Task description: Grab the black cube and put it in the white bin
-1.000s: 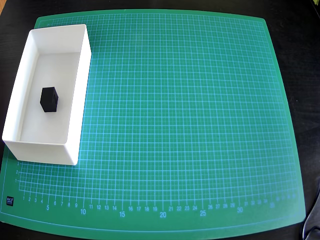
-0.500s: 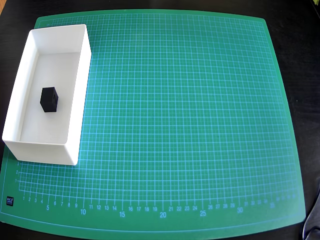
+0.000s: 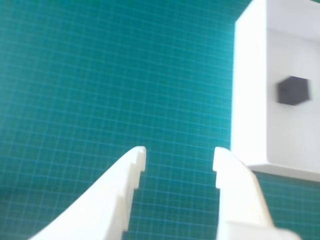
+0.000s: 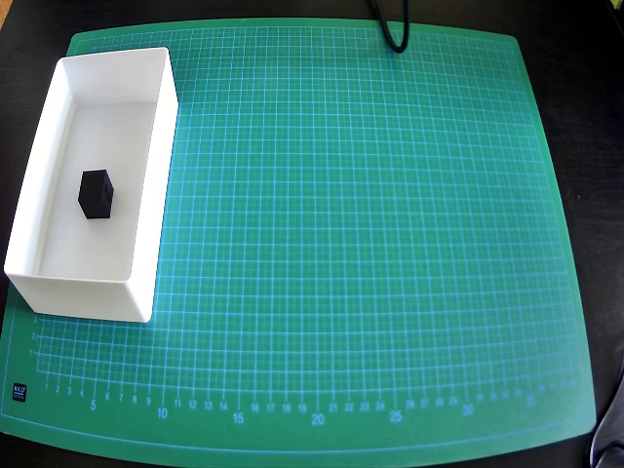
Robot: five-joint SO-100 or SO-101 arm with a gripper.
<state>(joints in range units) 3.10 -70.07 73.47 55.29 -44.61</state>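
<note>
The black cube [image 4: 96,193] lies on the floor of the white bin [image 4: 156,185] at the left of the green mat in the overhead view. In the wrist view the cube [image 3: 292,90] shows inside the bin [image 3: 248,90] at the right edge. My gripper [image 3: 180,159] is open and empty, its two white fingers [image 3: 125,175] spread over bare mat to the left of the bin. The gripper does not show in the overhead view.
The green cutting mat [image 4: 351,224] covers most of the table. A black cable [image 4: 390,29] crosses its top edge. A dark table surface borders the mat on the right and the top.
</note>
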